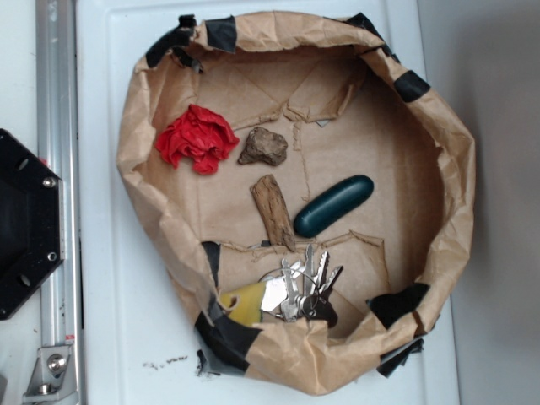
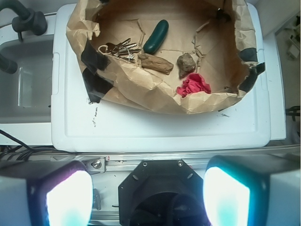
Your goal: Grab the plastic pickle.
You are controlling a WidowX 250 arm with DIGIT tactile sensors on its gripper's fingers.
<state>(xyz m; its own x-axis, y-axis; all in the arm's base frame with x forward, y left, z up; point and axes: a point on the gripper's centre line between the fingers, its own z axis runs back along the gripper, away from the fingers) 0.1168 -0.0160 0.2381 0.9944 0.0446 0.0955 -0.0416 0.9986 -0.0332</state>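
the plastic pickle (image 1: 334, 205) is seen lying flat on the floor of a paper bag basin (image 1: 456, 160), roughly at its middle and toward the rim bearing the single black tape patch in the exterior view. it is set at a slant, with one rounded end close to the wood stick (image 1: 272, 212) but apparently not touching it. a bunch of keys (image 1: 305, 287) lies just beyond that end, near the heavily taped rim; a rock (image 1: 263, 147) and a crumpled red rag (image 1: 197, 138) are kept further off. the rolled walls seem meant to keep loose items gathered. the gripper (image 2: 148, 195) is held well back, outside the basin, with its fingers spread wide apart and nothing between them, which suits an approach not yet begun.
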